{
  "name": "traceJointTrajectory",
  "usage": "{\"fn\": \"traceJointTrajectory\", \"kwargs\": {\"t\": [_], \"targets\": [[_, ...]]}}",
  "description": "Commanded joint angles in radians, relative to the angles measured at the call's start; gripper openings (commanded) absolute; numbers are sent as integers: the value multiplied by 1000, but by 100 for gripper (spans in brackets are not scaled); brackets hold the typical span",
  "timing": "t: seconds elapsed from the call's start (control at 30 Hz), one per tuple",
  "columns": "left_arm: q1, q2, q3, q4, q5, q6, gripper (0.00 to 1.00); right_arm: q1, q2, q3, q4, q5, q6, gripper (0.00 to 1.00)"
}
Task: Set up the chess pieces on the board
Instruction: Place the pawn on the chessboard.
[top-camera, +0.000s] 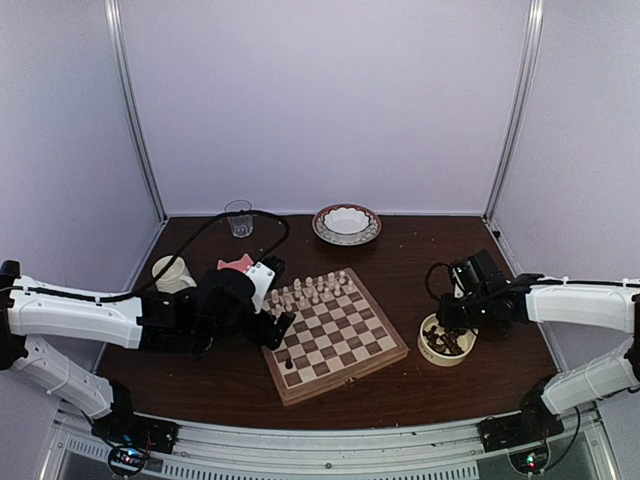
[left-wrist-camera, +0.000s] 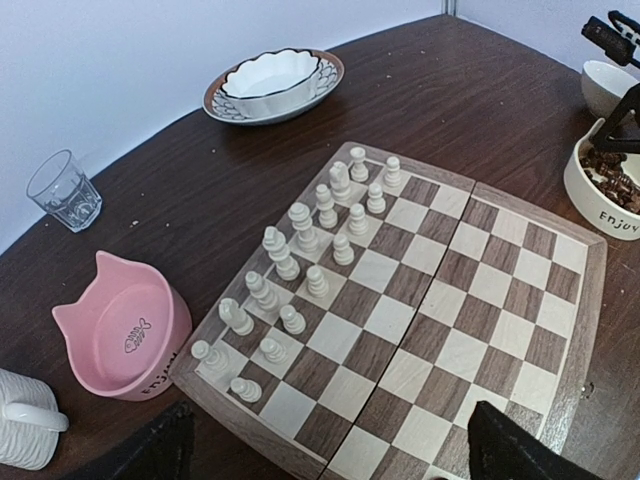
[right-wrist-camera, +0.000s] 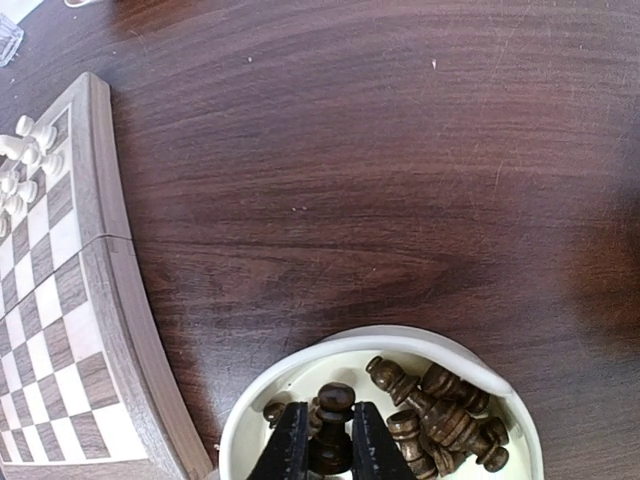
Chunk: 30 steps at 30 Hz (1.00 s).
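Observation:
The wooden board (top-camera: 340, 384) lies mid-table, also seen in the left wrist view (left-wrist-camera: 480, 300) and at the left edge of the right wrist view (right-wrist-camera: 90, 300). Cream-white chessmen (top-camera: 310, 292) fill its far-left rows (left-wrist-camera: 310, 240). One dark piece (top-camera: 290, 364) stands on a near-corner square. Several dark brown chess pieces (right-wrist-camera: 440, 415) lie in a white bowl (right-wrist-camera: 300, 365) right of the board. My right gripper (right-wrist-camera: 328, 440) reaches into that bowl, shut on one upright dark piece (right-wrist-camera: 334, 400). My left gripper (left-wrist-camera: 330, 465) hovers open over the board's near-left part, holding nothing.
A pink cat-shaped bowl (left-wrist-camera: 120, 325) and a white mug (left-wrist-camera: 25, 420) sit left of the board. A glass (top-camera: 239, 217) and a patterned dish (top-camera: 346, 223) stand at the back. The white bowl (top-camera: 447, 357) sits close to the board's right edge.

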Motion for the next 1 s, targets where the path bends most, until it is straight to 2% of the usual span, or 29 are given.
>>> {"fn": "traceJointTrajectory", "kwargs": {"t": [0.0,0.17,0.43,0.53,0.63,0.7,0.87,0.97], "targets": [[2,-21,29,25,7,9,95,30,-36,-10,-14,52,-29,14],[3,-29,25,35,36,6,95,116,-77,-8,34,43,-76,13],[7,-31,9,112,209,22,96,304,-66,8,168,-26,-162,13],[36,-7,24,126,371,-5,94,362,-44,23,216,-40,-191,12],[101,27,25,177,635,-61,91,414,-30,31,263,-34,-225,11],[124,49,27,195,703,-84,88,445,-6,41,285,-11,-247,12],[141,53,25,185,695,-102,87,489,183,164,232,59,-291,10],[143,31,12,172,636,-100,87,529,305,267,177,119,-302,8]]}}
